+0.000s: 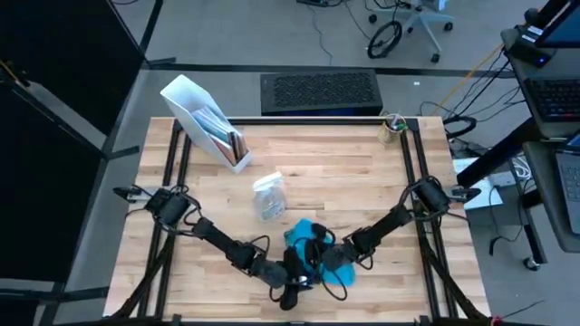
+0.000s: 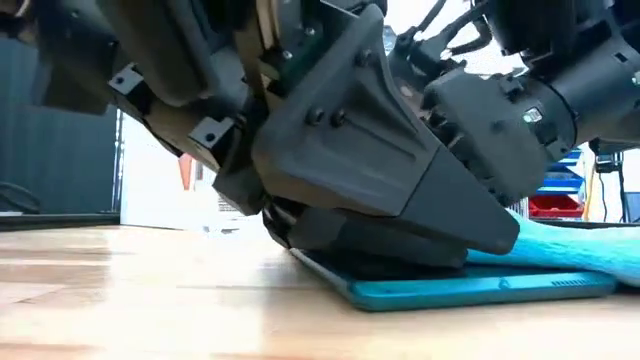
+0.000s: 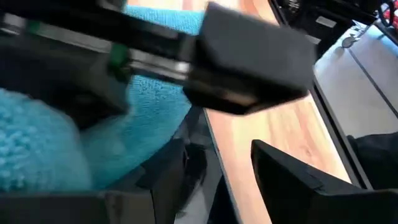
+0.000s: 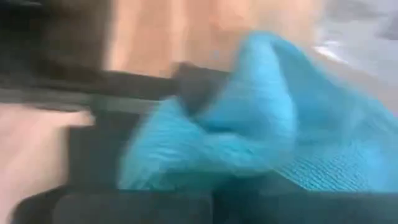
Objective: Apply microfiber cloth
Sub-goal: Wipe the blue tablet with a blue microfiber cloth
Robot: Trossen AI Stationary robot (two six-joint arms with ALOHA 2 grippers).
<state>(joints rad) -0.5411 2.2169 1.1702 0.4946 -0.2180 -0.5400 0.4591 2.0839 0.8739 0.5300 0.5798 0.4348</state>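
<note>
Sky-blue fabric, the microfiber cloth [image 1: 306,237], lies bunched near the front edge of the wooden table [image 1: 344,172], between the two arms. It lies on top of the flat tablet [image 2: 470,288] with a teal edge, which is flat on the wood.

The left gripper [image 1: 297,272] is low over the tablet, at the near side of the cloth. In the left wrist view its two dark fingers [image 3: 292,186] stand apart, with the tabletop and the tablet edge between them, and they hold nothing there. The right gripper [image 1: 328,258] comes from the other side and meets the cloth. In the right wrist view the blue fabric [image 4: 249,130] fills the space in front of it, but I cannot tell if the fingers pinch it or not.

Farther back on the table, a small clear jar lies just beside the cloth. A white file holder [image 1: 204,119] stands near the far left corner.
</note>
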